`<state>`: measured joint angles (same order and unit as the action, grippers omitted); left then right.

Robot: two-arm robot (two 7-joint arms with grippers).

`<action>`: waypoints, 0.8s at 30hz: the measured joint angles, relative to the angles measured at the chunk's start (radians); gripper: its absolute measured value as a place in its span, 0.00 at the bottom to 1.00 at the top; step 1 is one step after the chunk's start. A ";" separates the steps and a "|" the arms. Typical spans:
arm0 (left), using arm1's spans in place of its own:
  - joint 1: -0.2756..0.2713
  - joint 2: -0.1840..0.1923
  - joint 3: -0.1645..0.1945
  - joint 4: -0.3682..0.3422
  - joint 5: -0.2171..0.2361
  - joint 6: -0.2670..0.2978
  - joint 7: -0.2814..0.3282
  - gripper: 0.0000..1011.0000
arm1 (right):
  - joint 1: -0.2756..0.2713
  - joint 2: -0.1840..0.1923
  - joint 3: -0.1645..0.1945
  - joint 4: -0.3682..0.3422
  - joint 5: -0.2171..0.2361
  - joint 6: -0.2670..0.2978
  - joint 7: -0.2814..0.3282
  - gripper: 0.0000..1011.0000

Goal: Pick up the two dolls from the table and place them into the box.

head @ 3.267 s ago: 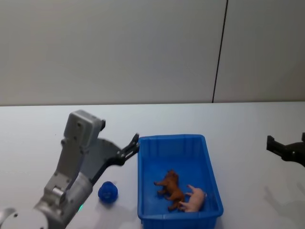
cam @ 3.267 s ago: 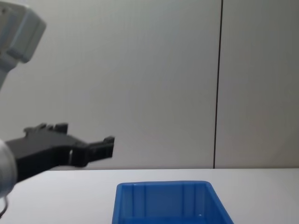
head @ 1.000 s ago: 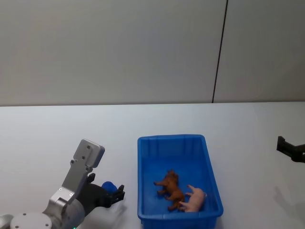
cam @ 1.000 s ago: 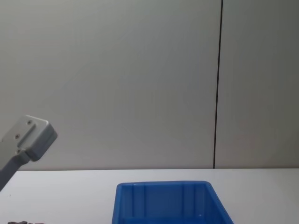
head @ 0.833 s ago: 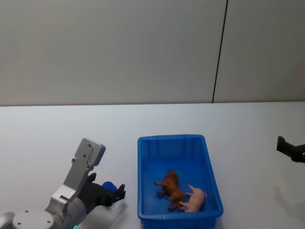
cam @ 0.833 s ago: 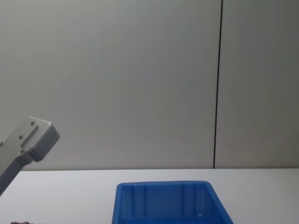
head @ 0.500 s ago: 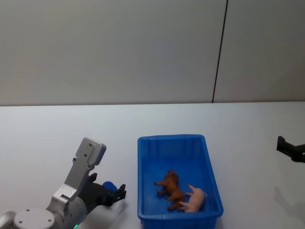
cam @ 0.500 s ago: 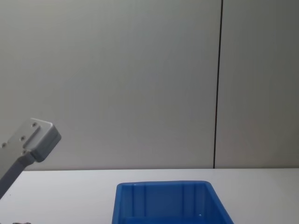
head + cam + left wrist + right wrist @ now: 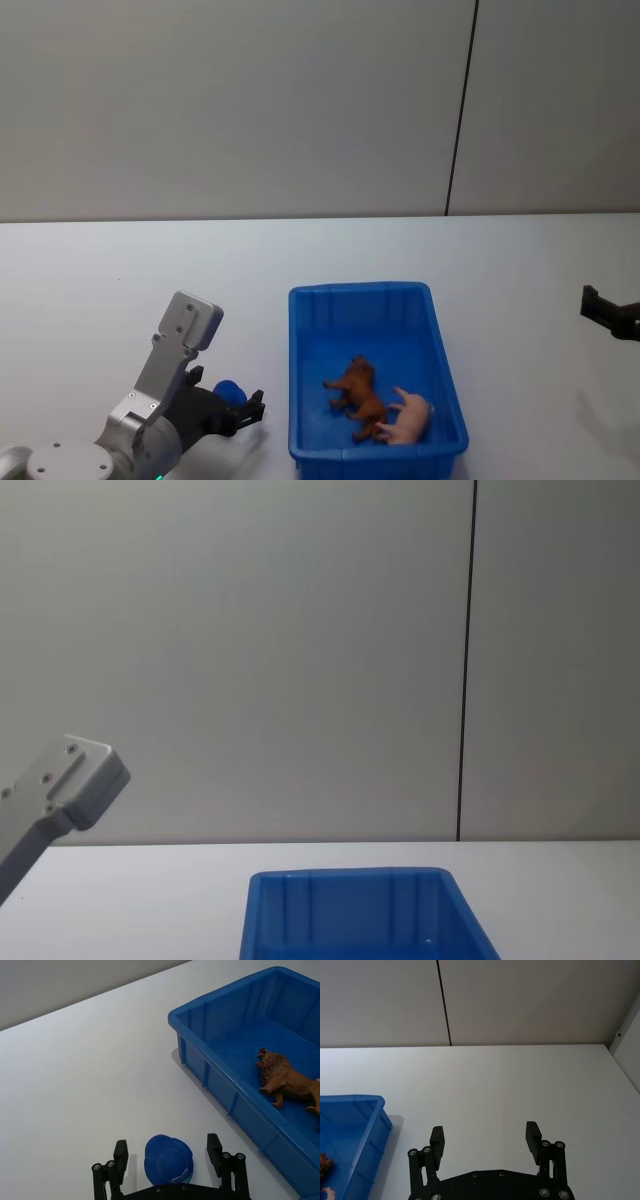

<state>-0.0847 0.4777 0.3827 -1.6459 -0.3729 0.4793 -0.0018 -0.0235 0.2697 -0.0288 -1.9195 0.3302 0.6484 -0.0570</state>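
Already both dolls lie inside the bright blue rectangular plastic box (image 9: 378,375), near its end closest to the robot: the brown furry lion-like doll (image 9: 357,393) on its side, and the pale pink pig-like doll (image 9: 409,419) touching it on the side away from the left hand. That left hand (image 9: 168,1151) sits low over the plain white desk (image 9: 120,290) just beside the box's long wall, its black fingers (image 9: 120,1152) spread apart, gripping nothing; between them lies a small blue rounded hat-shaped object (image 9: 169,1160), and whether the fingers touch it cannot be told. The right hand (image 9: 485,1137) hovers over bare desk well apart from the box on its other side, fingers likewise parted and empty; from the head camera it is cut off at the frame's edge (image 9: 612,313).

From the left wrist, the brown doll (image 9: 287,1080) shows clearly on the box floor, while the pink one is out of frame. The chest camera catches the box's far rim (image 9: 350,878) and a grey block of the left arm (image 9: 80,782). Behind the desk stands a plain grey panelled wall (image 9: 230,110) with one dark vertical seam (image 9: 461,110)
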 joint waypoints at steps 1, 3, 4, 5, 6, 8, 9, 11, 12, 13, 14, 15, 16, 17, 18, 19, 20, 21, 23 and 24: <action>0.000 0.000 0.000 0.000 0.000 0.000 0.000 0.99 | 0.000 0.000 0.000 0.000 0.000 0.000 0.000 0.99; 0.001 0.000 0.000 -0.001 0.000 0.001 0.000 0.99 | 0.000 0.000 0.000 0.000 0.000 0.000 0.000 0.99; 0.001 0.000 0.000 -0.002 0.000 0.001 0.001 0.99 | 0.000 0.000 0.000 0.000 0.000 0.000 0.000 0.99; 0.002 0.001 0.000 -0.003 0.000 0.001 0.001 0.99 | 0.000 0.000 0.000 0.000 0.000 0.000 0.000 0.99; 0.002 0.001 -0.001 -0.003 0.000 0.001 0.001 0.99 | 0.000 0.000 0.000 0.000 0.000 0.000 0.000 0.99; 0.003 0.001 -0.001 -0.004 0.000 0.002 0.001 0.99 | 0.000 0.000 0.000 0.000 0.000 0.000 0.000 0.99; 0.003 0.001 -0.001 -0.004 0.000 0.002 0.001 0.99 | 0.000 0.000 0.000 0.000 0.000 0.000 0.000 0.99; 0.003 0.001 -0.001 -0.005 0.000 0.002 0.001 0.99 | 0.000 0.000 0.000 0.000 0.000 0.000 0.000 0.99; 0.003 0.001 -0.001 -0.004 0.000 0.002 0.001 0.99 | 0.000 0.000 0.000 0.000 0.000 0.000 0.000 0.99; 0.003 0.001 -0.001 -0.005 0.000 0.002 0.001 0.99 | 0.000 0.000 0.000 0.000 0.000 0.000 0.000 0.99; 0.004 0.001 -0.001 -0.005 0.000 0.002 0.002 0.99 | 0.000 0.000 0.000 0.000 0.000 0.000 0.000 0.99; 0.004 0.001 -0.001 -0.005 -0.001 0.002 0.002 0.99 | 0.000 0.000 0.000 0.000 0.000 0.000 0.000 0.99; 0.004 0.000 -0.001 -0.005 -0.001 0.002 0.002 0.99 | 0.000 0.000 0.000 0.000 0.000 0.000 0.000 0.99; 0.004 0.000 -0.002 -0.005 -0.002 0.002 0.003 0.99 | 0.000 0.000 0.000 0.000 0.000 0.000 0.000 0.99; 0.005 -0.001 -0.002 -0.005 -0.005 0.002 0.005 0.99 | 0.000 0.000 0.000 0.000 0.000 0.000 0.000 0.99; 0.005 -0.001 -0.002 -0.005 -0.007 0.002 0.006 0.99 | 0.000 0.000 0.000 0.000 0.000 0.000 0.000 0.99; 0.006 -0.002 -0.003 -0.005 -0.009 0.002 0.007 0.99 | 0.000 0.000 0.000 0.000 0.000 0.000 0.000 0.99; 0.006 -0.002 -0.003 -0.006 -0.012 0.002 0.009 0.99 | 0.000 0.000 0.000 0.000 0.000 0.000 0.000 0.99; 0.008 -0.004 -0.004 -0.007 -0.019 0.002 0.015 0.99 | 0.000 0.000 0.000 0.000 0.000 0.000 0.000 0.99; 0.010 -0.005 -0.005 -0.008 -0.025 0.004 0.020 0.99 | 0.000 0.000 0.000 0.000 0.000 0.000 0.000 0.99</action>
<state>-0.0752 0.4726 0.3778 -1.6538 -0.3975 0.4835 0.0183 -0.0235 0.2697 -0.0289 -1.9195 0.3302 0.6484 -0.0570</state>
